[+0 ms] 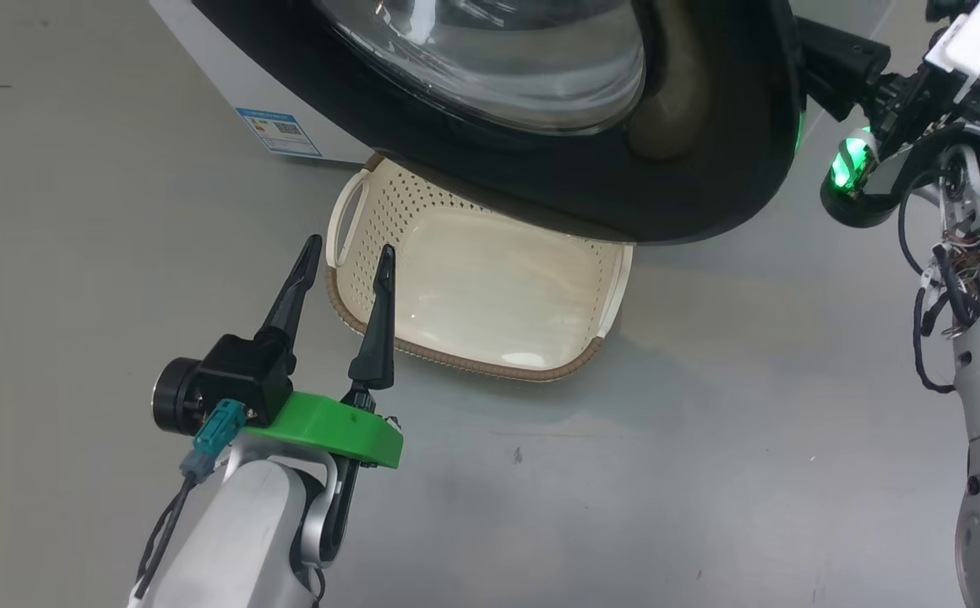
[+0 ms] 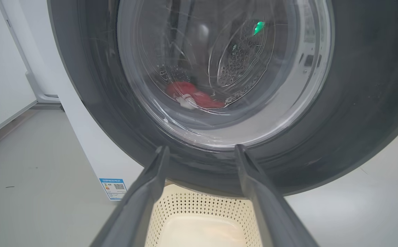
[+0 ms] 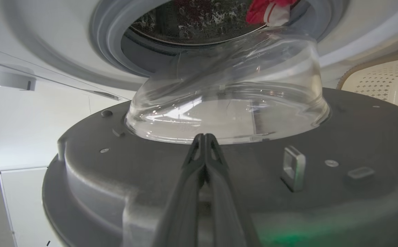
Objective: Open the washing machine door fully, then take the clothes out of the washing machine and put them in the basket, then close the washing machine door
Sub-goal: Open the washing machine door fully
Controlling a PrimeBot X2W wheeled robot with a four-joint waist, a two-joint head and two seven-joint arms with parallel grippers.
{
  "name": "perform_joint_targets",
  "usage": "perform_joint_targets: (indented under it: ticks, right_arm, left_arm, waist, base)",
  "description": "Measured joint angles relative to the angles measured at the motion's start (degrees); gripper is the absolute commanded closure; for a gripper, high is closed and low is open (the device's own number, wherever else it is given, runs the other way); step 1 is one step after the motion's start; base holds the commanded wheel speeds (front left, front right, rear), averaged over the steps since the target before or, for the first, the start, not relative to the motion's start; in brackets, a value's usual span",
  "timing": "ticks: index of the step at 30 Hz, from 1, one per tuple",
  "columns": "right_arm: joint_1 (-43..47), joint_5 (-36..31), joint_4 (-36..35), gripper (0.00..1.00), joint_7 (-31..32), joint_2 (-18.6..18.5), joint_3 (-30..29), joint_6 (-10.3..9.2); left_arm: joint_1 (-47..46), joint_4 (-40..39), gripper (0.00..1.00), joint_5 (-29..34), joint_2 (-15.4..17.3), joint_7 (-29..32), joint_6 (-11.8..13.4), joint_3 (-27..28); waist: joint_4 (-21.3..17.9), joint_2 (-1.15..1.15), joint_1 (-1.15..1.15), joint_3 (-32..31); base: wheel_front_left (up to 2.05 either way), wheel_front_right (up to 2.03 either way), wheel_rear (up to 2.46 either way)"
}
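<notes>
The washing machine door [image 1: 693,169], black-rimmed with a bulging glass bowl, stands partly open above the cream basket [image 1: 465,359]. My left gripper [image 1: 350,247] is open and empty, low at the basket's left end. In the left wrist view its fingers [image 2: 151,185] point at the door [image 2: 363,103] from outside, and red clothes [image 2: 192,96] show through the glass inside the washing machine [image 2: 82,137]. My right gripper [image 3: 204,136] is shut, empty, with its tips at the door's grey inner face [image 3: 116,164] just below the glass bowl [image 3: 226,103]. Beyond it the clothes [image 3: 264,10] lie in the drum.
A metal latch hook [image 3: 293,171] sticks out of the door's inner face, right of my right fingers. The washer's white body carries a blue label [image 1: 279,131]. My right arm [image 1: 879,93] reaches behind the door's right edge. Grey floor [image 1: 710,439] lies around the basket.
</notes>
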Motion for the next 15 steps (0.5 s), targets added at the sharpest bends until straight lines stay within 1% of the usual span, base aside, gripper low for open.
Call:
perform_joint_targets:
  ticks: [10, 15]
  right_arm:
    - [4.67, 0.85, 0.35, 1.0, 1.74, 1.87, 1.14, 1.45]
    - [6.91, 1.36, 0.47, 1.0, 2.23, 2.92, 1.89, 1.53]
  left_arm:
    - [1.99, 1.26, 0.0, -0.01, 0.01, 0.0, 0.01, -0.9]
    - [3.31, 1.99, 0.0, -0.01, 0.02, 0.0, 0.01, -1.51]
  waist:
    - [-0.38, 0.0, 0.0, -3.32]
    - [-0.21, 0.0, 0.0, -5.17]
  base:
    - [0.0, 0.0, 0.0]
    - [0.0, 0.0, 0.0]
